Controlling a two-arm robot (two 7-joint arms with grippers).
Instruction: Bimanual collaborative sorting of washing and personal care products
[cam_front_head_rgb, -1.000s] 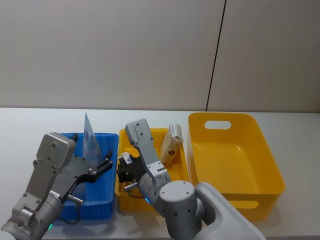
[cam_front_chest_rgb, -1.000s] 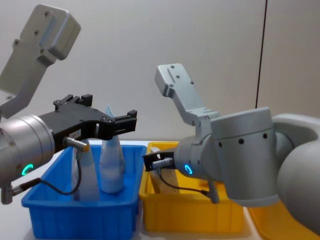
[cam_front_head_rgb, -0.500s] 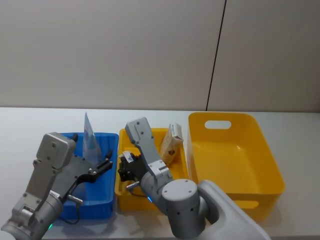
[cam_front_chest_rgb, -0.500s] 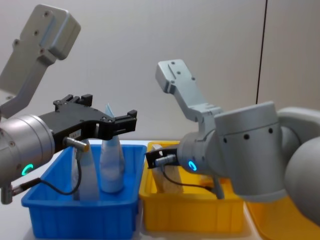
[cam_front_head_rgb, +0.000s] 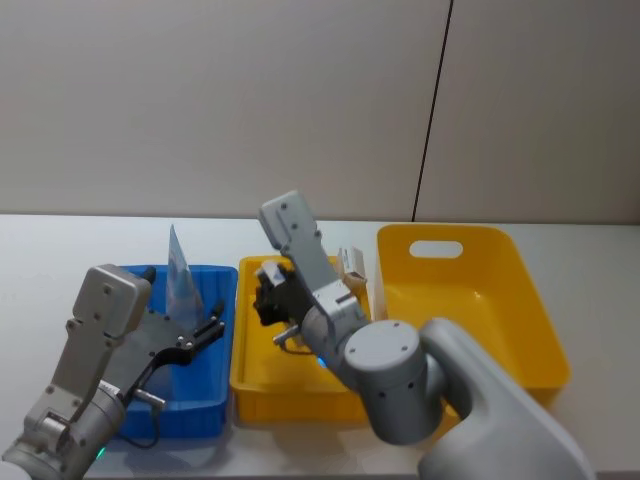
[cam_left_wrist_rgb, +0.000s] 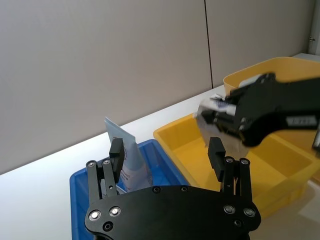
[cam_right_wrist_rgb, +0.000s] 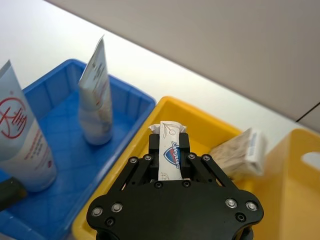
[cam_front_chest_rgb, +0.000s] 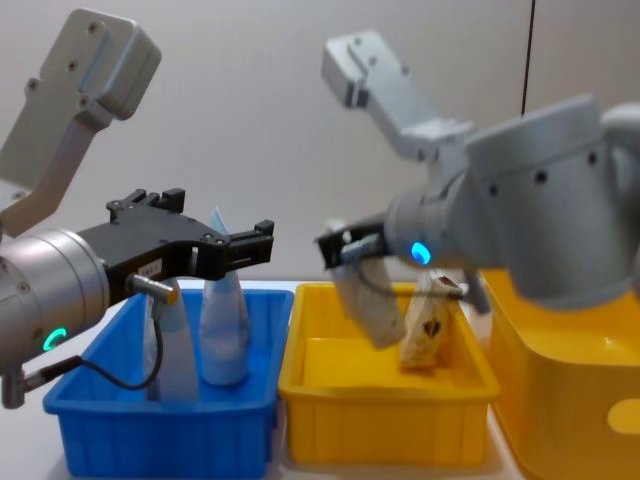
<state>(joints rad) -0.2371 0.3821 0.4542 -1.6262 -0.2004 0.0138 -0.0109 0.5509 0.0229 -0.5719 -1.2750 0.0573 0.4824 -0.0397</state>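
My right gripper (cam_front_chest_rgb: 347, 247) is shut on a white package with a blue emblem (cam_right_wrist_rgb: 170, 153), which hangs tilted above the small yellow bin (cam_front_chest_rgb: 380, 432). A beige packet (cam_front_chest_rgb: 428, 326) leans inside that bin at its far right. Two pale squeeze tubes (cam_right_wrist_rgb: 96, 105) (cam_right_wrist_rgb: 25, 145) stand upright in the blue bin (cam_front_chest_rgb: 170, 442). My left gripper (cam_left_wrist_rgb: 166, 152) hovers open over the blue bin, just in front of one tube (cam_left_wrist_rgb: 127, 161), holding nothing. In the head view my right gripper (cam_front_head_rgb: 268, 300) hides most of the held package.
A large yellow bin (cam_front_head_rgb: 470, 310) with a handle cutout stands to the right of the small yellow bin (cam_front_head_rgb: 300, 385), which touches the blue bin (cam_front_head_rgb: 200, 410). All three sit on a white table before a grey wall.
My right gripper has lifted out of the small yellow bin with the white package and risen toward the back. The left arm has stayed still.
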